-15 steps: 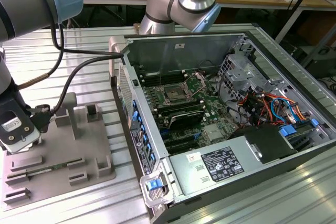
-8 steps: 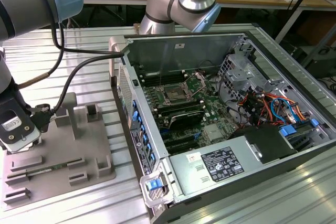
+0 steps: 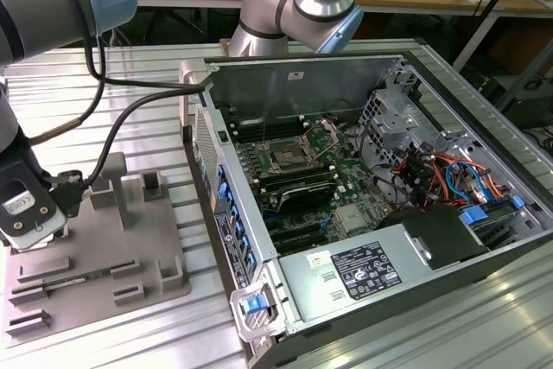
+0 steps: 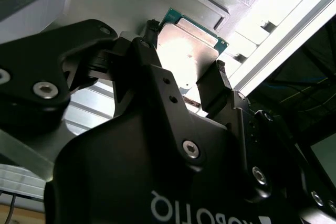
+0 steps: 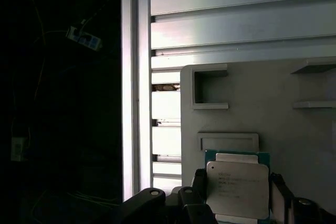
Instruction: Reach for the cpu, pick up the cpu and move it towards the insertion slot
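Gripper (image 4: 185,51), jaws closed on opposite edges of the cpu (image 5: 237,184). Cpu flat above the grey fixture tray (image 3: 95,239) on the worktop (image 3: 155,66), well apart from the insertion slot (image 3: 285,157) in the open case (image 3: 294,75).

- In the first wrist view the cpu (image 5: 237,190) is seen as a small flat square chip with a silvery metal top and a thin green edge. It is held flat, metal side up, above a grey plate (image 5: 304,150).
- In the second wrist view the cpu (image 4: 191,51) is shown from another angle, and bright light is reflected from its top.
- The insertion slot (image 3: 284,159) is found a little above the centre of the exterior view, on the green motherboard (image 3: 350,192). It is a square socket with a shiny steel frame and a dark centre.
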